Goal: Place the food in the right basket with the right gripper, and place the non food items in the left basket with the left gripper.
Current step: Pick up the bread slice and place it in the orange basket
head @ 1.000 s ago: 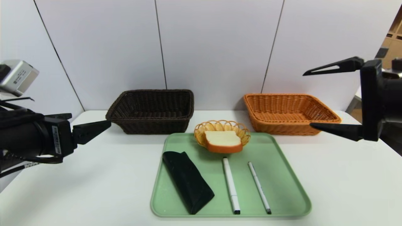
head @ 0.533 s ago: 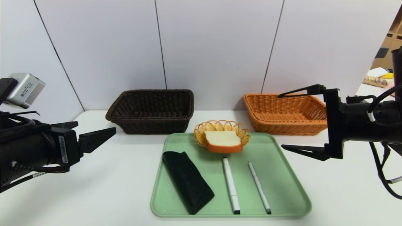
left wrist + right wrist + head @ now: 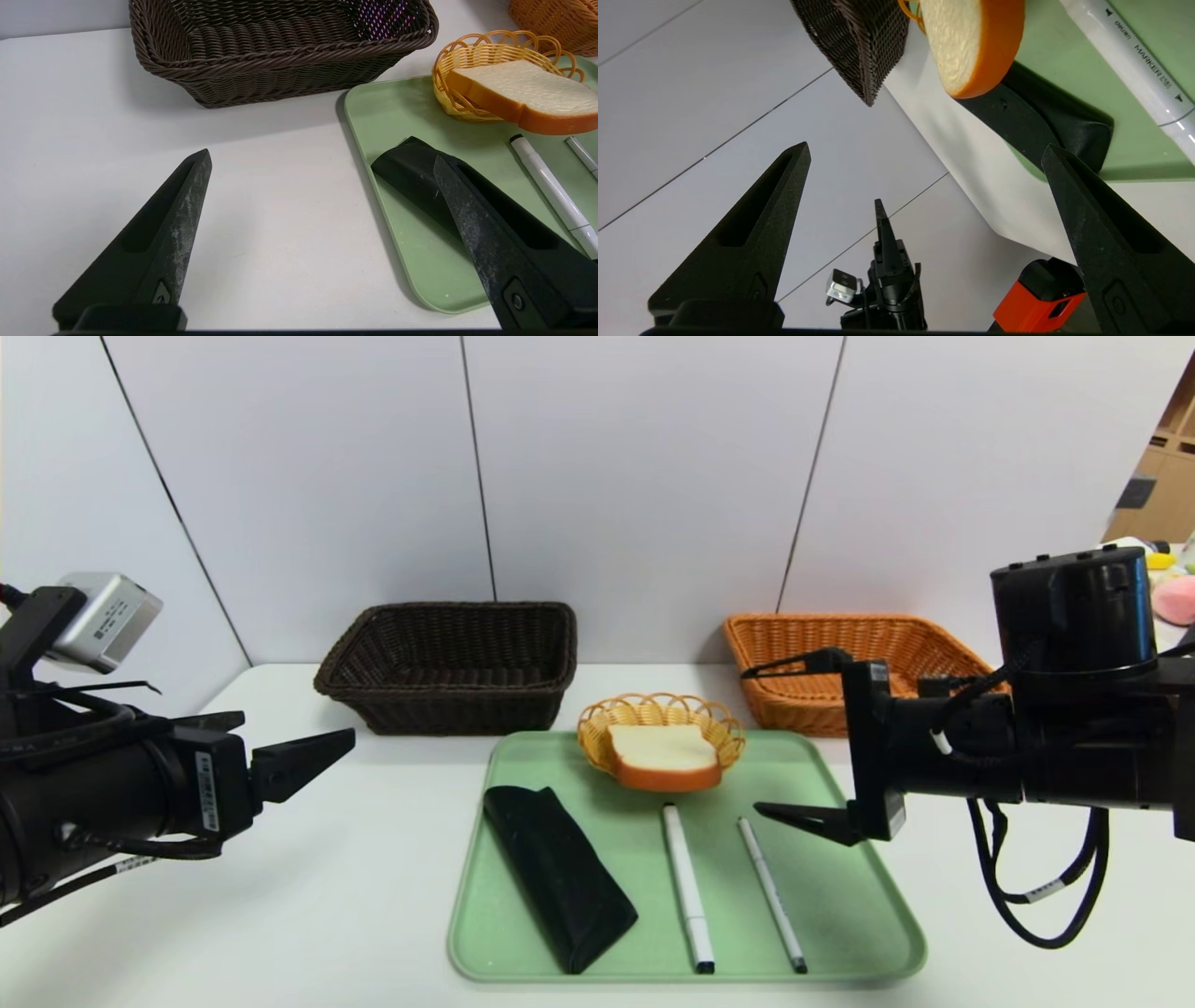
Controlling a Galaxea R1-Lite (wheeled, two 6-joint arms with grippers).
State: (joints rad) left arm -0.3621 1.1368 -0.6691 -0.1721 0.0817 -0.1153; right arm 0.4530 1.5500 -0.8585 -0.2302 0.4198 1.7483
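I see my right gripper [image 3: 770, 742] reaching leftward, rolled sideways, jaws spread wide and empty. My left gripper [image 3: 289, 747] points forward, level, jaws wide, empty too.

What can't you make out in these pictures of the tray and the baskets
- Floor of the orange basket: in the head view the right gripper, open, covers part of it.
- Small yellow basket: the bread slice hides what lies under it.
- Black pouch: closed, contents unseen; the left wrist view has a finger across it.
- Thin pen: any print is too small to read in the head view.
- Left gripper: open beside the green tray.
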